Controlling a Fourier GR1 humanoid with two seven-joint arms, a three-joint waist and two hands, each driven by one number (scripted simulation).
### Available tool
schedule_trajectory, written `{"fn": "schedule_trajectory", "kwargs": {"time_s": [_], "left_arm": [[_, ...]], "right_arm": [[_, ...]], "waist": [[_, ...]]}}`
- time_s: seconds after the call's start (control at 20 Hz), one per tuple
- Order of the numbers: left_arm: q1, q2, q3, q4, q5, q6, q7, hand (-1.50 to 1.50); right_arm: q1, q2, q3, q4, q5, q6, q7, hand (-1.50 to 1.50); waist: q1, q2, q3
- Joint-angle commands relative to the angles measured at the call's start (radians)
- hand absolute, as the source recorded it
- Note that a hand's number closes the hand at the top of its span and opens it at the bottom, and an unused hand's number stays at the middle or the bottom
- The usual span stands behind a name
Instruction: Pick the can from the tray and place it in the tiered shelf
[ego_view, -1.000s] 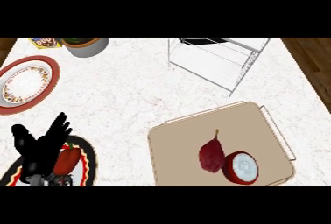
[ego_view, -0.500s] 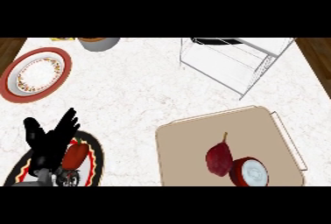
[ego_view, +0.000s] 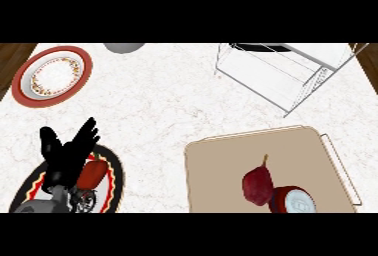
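Since the can (ego_view: 292, 200) touches a dark red fruit (ego_view: 257, 185) on the tray (ego_view: 221, 165), I risk knocking both reaching in, while my left hand (ego_view: 66, 153) rests, fingers apart.

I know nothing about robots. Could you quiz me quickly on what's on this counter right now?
1. True or false: the can already sits in the shelf.
2. What lies right beside the can on the tray? A) a dark red item B) a plate C) a bowl
3. Fill in: the one hand in view is the robot's ____ hand.
Key: 1 false; 2 A; 3 left.
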Motion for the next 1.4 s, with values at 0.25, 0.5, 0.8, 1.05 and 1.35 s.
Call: {"fn": "schedule_trajectory", "kwargs": {"time_s": [0.25, 0.5, 0.8, 1.05, 1.35], "left_arm": [[-0.02, -0.007, -0.003, 0.02, -0.002, -0.014, 0.006, 0.0], [-0.082, -0.027, -0.001, 0.054, -0.008, 0.0, 0.019, 0.0], [-0.033, -0.009, 0.006, 0.047, -0.002, -0.027, 0.006, 0.0], [-0.042, -0.011, 0.02, 0.099, -0.004, -0.044, -0.034, 0.0], [-0.051, -0.027, 0.005, 0.076, -0.025, -0.014, 0.005, 0.0]], "right_arm": [[-0.057, -0.157, 0.056, -0.13, 0.226, -0.015, 0.407, -1.5], [-0.172, -0.249, 0.123, -0.099, 0.257, -0.003, 0.559, -1.5], [-0.306, -0.281, 0.208, -0.045, 0.341, -0.001, 0.748, -1.5], [-0.447, -0.238, 0.315, 0.037, 0.447, 0.026, 0.83, -1.5], [-0.6, -0.06, 0.489, 0.161, 0.644, 0.092, 0.91, -1.5]], "waist": [[0.03, 0.003, -0.003], [0.018, 0.001, -0.002], [0.021, -0.004, -0.002], [0.016, -0.003, -0.001], [0.007, -0.009, 0.002]]}}
